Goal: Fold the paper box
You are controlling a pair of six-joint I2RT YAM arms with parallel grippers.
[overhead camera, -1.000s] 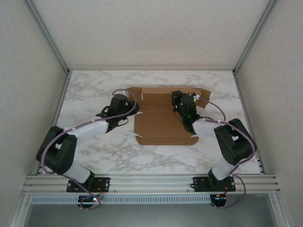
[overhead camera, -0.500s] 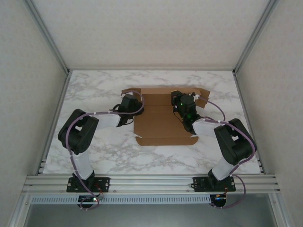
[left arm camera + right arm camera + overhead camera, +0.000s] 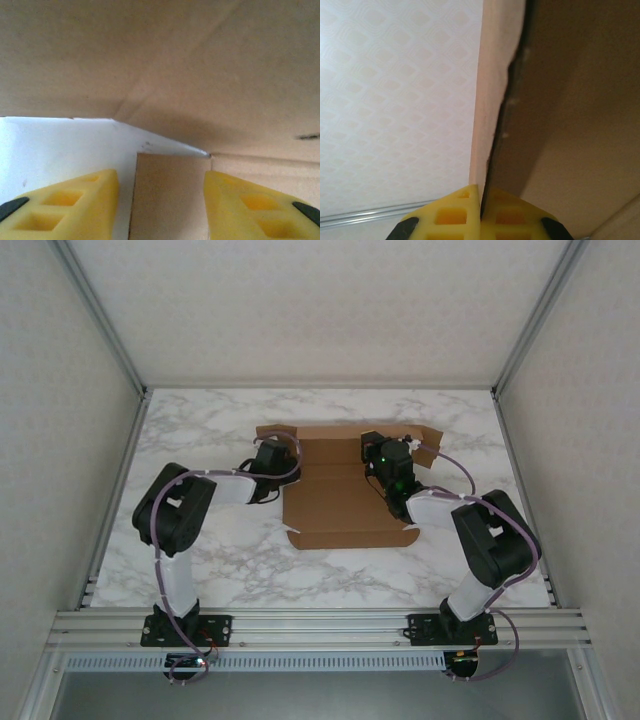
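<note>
On my right wrist feed, the right gripper (image 3: 481,194) has its yellow fingers (image 3: 451,215) pinched together on a thin edge of the paper box (image 3: 570,100). I see that edge running straight up the frame, brown cardboard to its right, the patterned white wall (image 3: 395,100) and a metal rail (image 3: 370,216) to its left.

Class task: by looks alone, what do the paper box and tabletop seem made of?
Paper box: matte, unprinted brown cardboard, apparently; crease lines and cut edges show. Tabletop: smooth white surface with grey marble veining; real stone or printed laminate, cannot tell.
</note>
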